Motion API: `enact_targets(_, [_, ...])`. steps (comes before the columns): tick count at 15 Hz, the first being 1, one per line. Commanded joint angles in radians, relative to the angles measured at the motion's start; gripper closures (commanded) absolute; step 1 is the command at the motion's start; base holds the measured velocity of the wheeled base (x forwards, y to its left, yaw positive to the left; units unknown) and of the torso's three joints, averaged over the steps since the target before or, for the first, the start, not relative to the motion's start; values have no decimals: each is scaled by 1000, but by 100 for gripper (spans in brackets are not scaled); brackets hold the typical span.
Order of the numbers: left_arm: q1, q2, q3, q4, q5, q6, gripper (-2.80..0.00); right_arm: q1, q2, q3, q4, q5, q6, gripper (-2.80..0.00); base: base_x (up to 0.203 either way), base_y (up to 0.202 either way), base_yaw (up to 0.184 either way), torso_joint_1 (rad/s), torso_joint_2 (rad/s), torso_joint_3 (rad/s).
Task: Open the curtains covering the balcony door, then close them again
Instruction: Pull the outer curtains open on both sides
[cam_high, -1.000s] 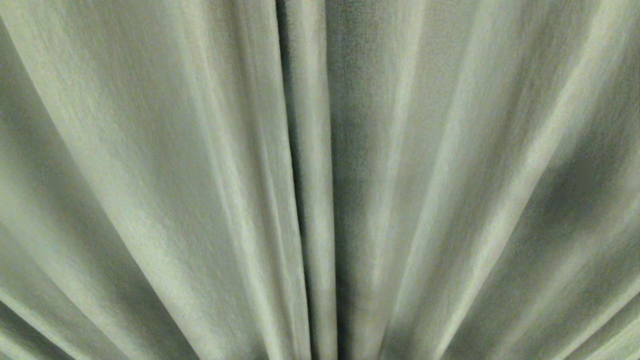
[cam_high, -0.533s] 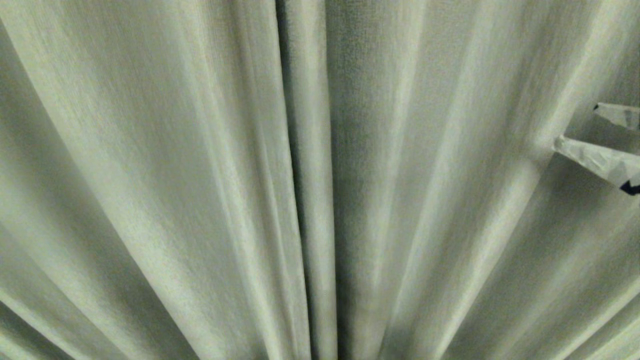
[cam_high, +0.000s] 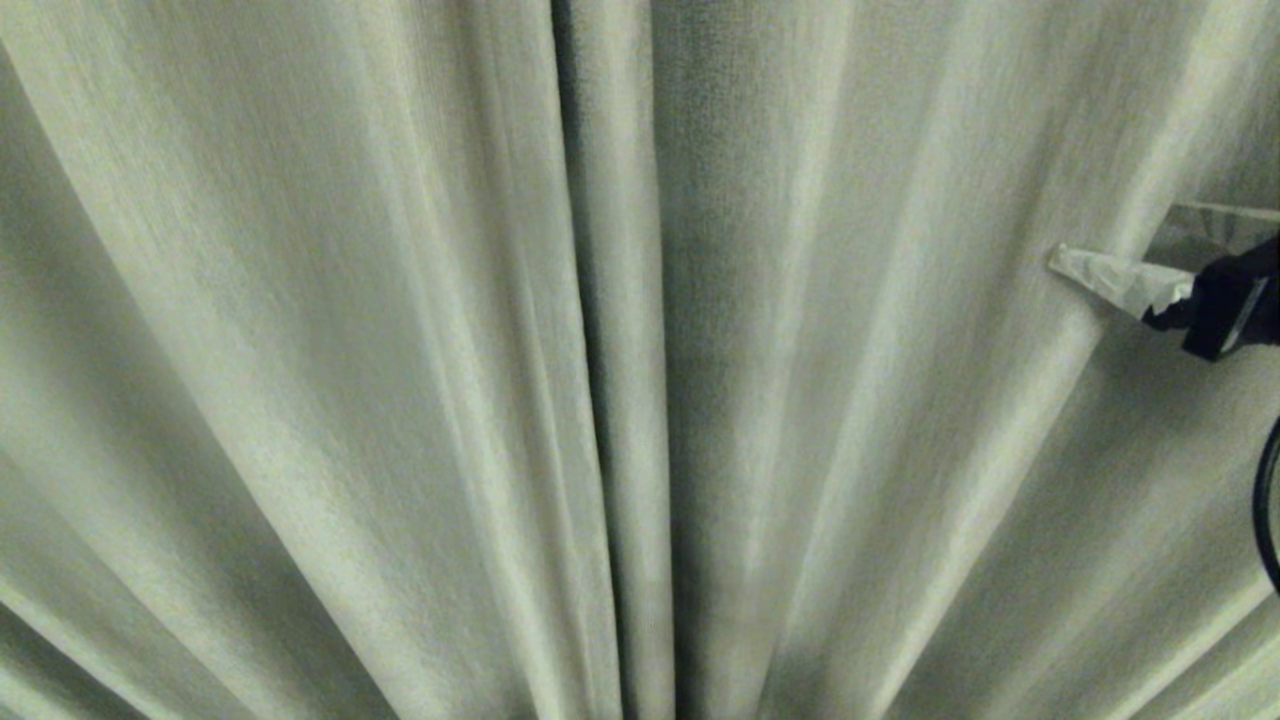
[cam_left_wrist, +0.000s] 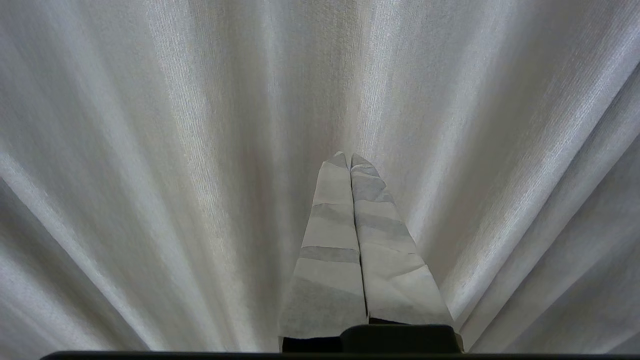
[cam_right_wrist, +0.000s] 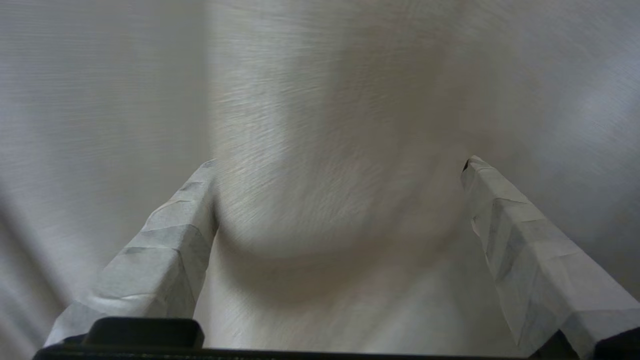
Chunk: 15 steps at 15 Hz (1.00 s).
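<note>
Right gripper has just come in from the right edge of the head view, fingers spread wide, a fold of the curtains bulging between them. Curtains fill the view, drawn shut. Left gripper parked, fingers pressed together. Opening pull looks imminent.

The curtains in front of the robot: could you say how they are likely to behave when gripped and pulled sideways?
The curtains hang in deep soft folds, so probably floppy: they should bunch, not slide stiffly. A fold bulges between the right gripper jaws, suggesting it yields easily. The weave looks thick, possibly heavyish.
</note>
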<state>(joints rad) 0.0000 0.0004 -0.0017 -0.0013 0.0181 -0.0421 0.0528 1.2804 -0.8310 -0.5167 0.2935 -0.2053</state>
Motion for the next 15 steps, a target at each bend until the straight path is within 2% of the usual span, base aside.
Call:
enact_targets(1, [0,0,0,0,0,-1,0,0,47,-15,-16,-39,6,-280,0,0,0,0,0,0])
enact_targets(7, [0,0,0,0,0,-1,0,1,159,-107,-62,-46,134,-280,0,0,0,0,0,0])
enact_targets(12, [0,0,0,0,0,-1,0,2,255,-217,-76,-47,159,-280,0,0,0,0,0,0])
enact_targets(15, [0,0,0,0,1,-1,0,2,278,-223,-121,-47,158,-280,0,0,0,0,0,0])
